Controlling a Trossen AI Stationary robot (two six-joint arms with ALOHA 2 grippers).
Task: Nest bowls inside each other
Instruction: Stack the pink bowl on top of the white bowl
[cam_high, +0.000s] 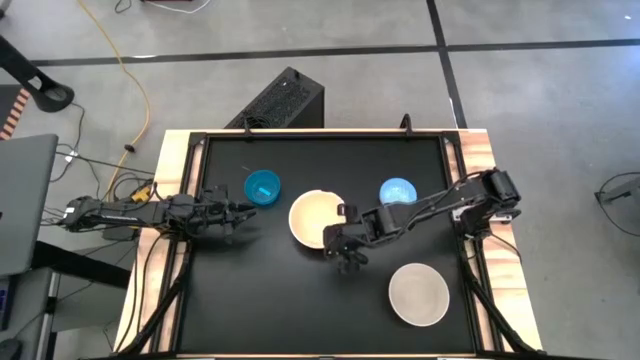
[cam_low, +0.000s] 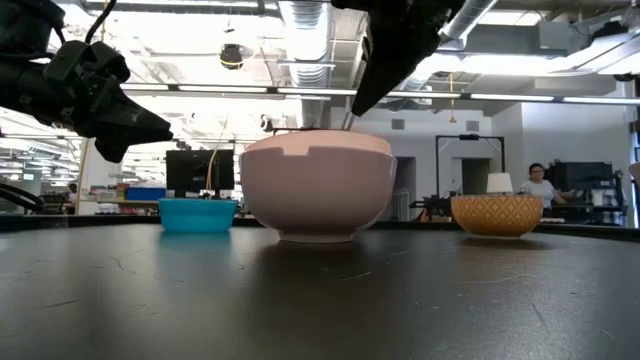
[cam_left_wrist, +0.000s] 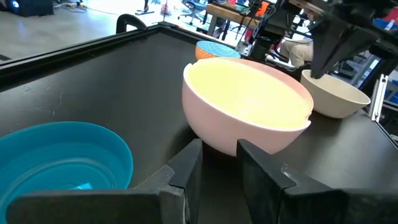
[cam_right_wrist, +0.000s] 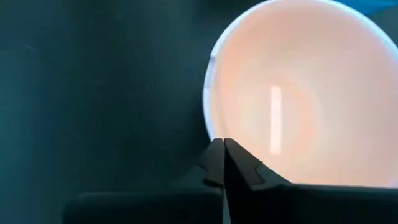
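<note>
A large pink bowl (cam_high: 316, 217) stands upright on its base mid-table, pale inside (cam_right_wrist: 298, 99). My right gripper (cam_high: 345, 245) is shut and hovers just above the bowl's near-right rim (cam_low: 352, 112), clear of it. A teal bowl (cam_high: 262, 187) sits at the far left. A light-blue bowl (cam_high: 397, 191) with a reddish outside (cam_low: 497, 213) sits at the far right. A cream-white bowl (cam_high: 418, 293) sits at the near right. My left gripper (cam_left_wrist: 219, 163) waits open by the left edge, next to the teal bowl (cam_left_wrist: 59, 158).
A raised frame (cam_high: 300, 135) runs around the black table top. A black box (cam_high: 285, 100) stands on the floor beyond the far edge. There is bare table between the pink bowl and the near edge. A person (cam_low: 540, 185) sits far off in the room.
</note>
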